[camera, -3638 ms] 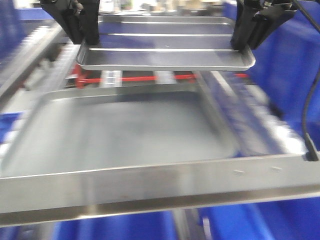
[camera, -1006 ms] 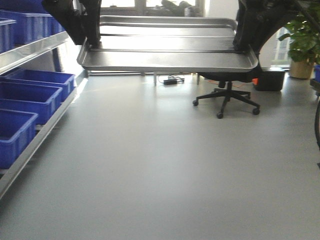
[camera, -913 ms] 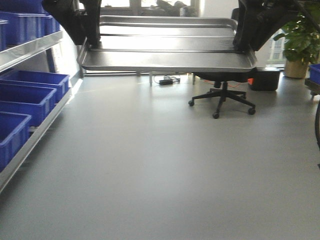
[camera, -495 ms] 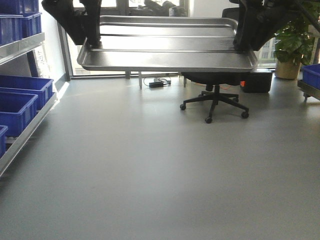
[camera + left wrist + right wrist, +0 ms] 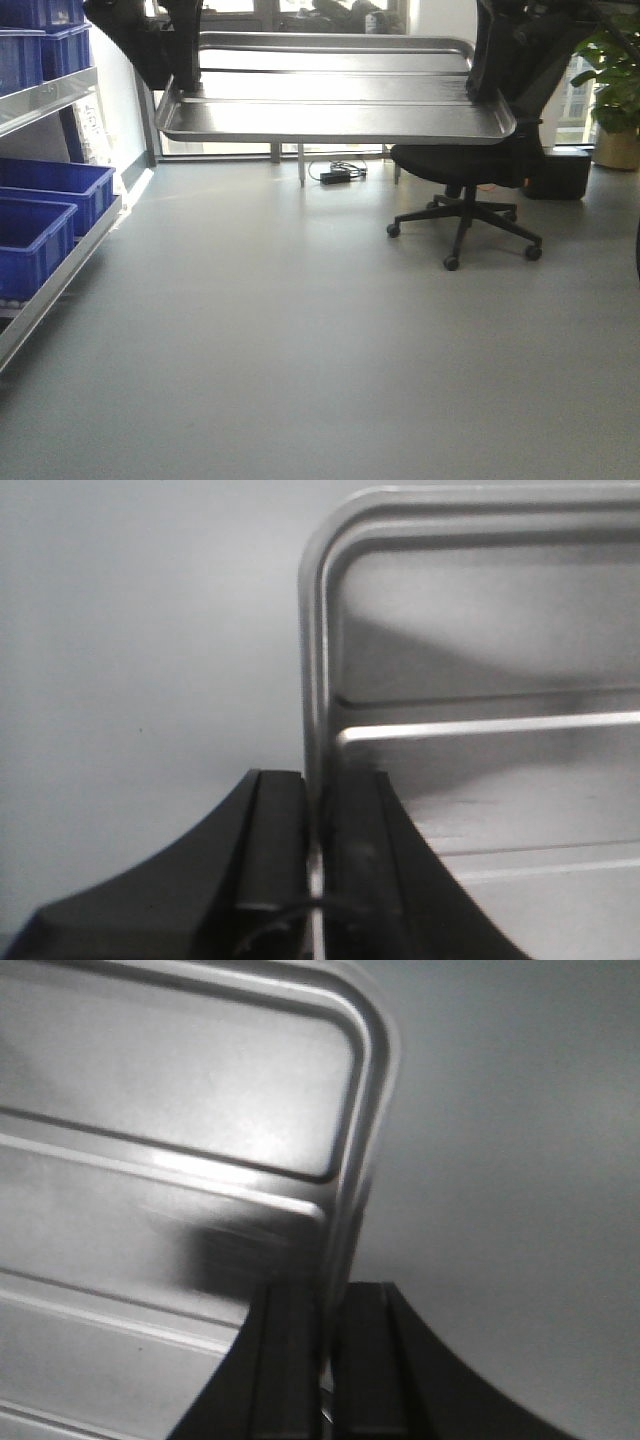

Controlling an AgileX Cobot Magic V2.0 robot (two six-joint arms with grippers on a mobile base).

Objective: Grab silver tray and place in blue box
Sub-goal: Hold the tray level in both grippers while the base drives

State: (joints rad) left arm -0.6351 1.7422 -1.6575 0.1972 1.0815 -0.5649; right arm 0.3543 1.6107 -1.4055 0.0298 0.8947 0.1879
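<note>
Silver tray [image 5: 335, 105] hangs level across upper frame, long axis left-right, left gripper [image 5: 315, 785] and right gripper [image 5: 328, 1298] each pinching an end rim; blue boxes visible at left.

Pale grey floor [image 5: 300, 350], smooth and faintly glossy under daylight from windows [image 5: 230, 5] along the far wall. On the left, metal shelving [image 5: 50, 97] loaded with blue bins [image 5: 50, 185]. At right, black swivel chair [image 5: 465, 185] on castors, dark box [image 5: 560, 172], potted plant [image 5: 612, 90]. Cables [image 5: 335, 175] below the windows.
</note>
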